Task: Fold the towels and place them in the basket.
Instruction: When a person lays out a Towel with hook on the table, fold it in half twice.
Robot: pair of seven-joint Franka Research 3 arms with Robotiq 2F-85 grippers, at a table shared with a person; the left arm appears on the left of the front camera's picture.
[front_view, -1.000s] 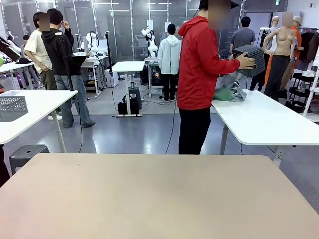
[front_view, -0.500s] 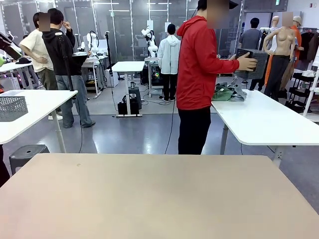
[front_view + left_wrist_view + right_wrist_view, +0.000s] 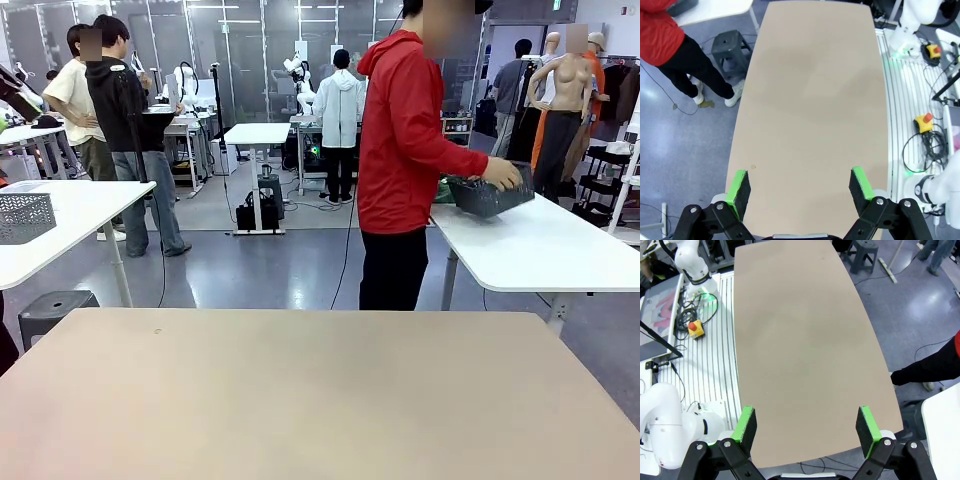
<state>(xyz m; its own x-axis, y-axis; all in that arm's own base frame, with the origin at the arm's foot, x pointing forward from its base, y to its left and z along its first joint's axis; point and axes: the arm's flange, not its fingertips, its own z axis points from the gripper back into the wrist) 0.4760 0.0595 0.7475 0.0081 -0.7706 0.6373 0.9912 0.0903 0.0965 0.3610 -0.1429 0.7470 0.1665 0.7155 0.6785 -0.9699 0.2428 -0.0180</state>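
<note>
Left end effector and right end effector both gape wide, empty, while the dark grey mesh basket is upper right in a person's hand, so it might get set down out of reach.

Two tables, lower frame and right middle
A beige table spans the lower frame; the white table at right carries a dark mesh basket, tilted.
</note>
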